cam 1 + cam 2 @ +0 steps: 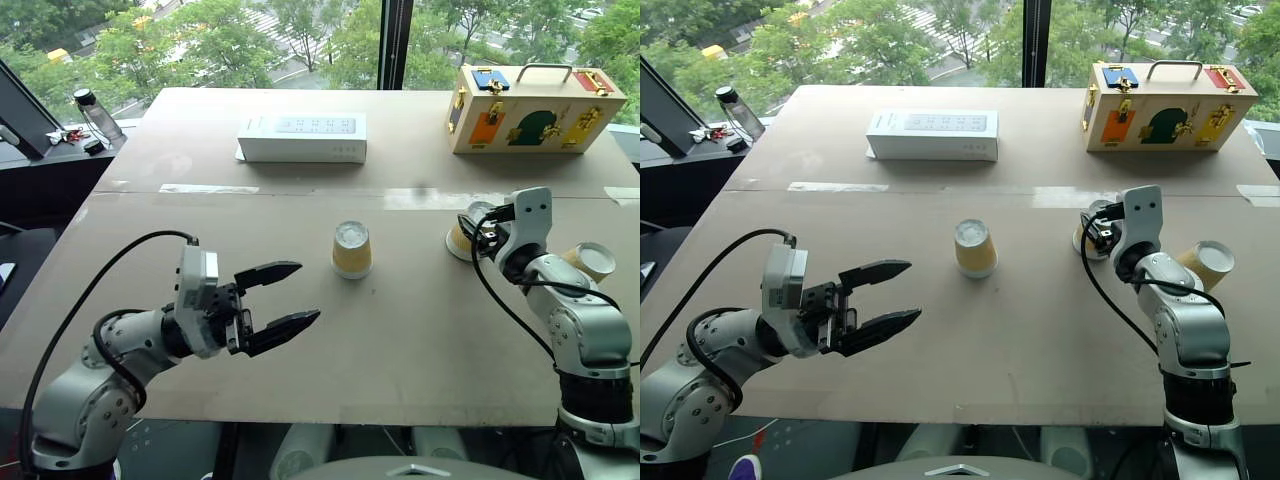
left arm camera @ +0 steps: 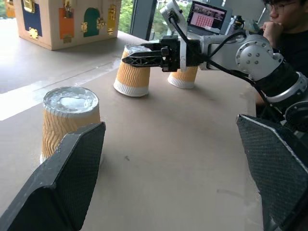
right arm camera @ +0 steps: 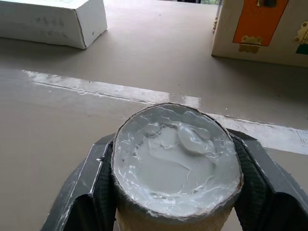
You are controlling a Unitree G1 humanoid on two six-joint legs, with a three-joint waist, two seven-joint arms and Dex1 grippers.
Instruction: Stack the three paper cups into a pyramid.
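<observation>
Three yellow-tan ribbed paper cups stand upside down on the brown table (image 1: 400, 340). The middle cup (image 1: 352, 250) is alone at the table's centre. My right gripper (image 1: 472, 235) is shut on a second cup (image 3: 175, 159) to the right, one finger pressed against each side near its white base. The third cup (image 1: 590, 260) stands further right, beside my right forearm. My left gripper (image 1: 285, 297) hovers open over the near left part of the table, pointing toward the middle cup (image 2: 70, 120) and a short way from it.
A white rectangular box (image 1: 303, 137) lies at the back centre. A wooden latch box (image 1: 535, 108) with a handle stands at the back right. A water bottle (image 1: 97, 115) sits off the table's far left corner. A person (image 2: 288, 29) sits beyond the right side.
</observation>
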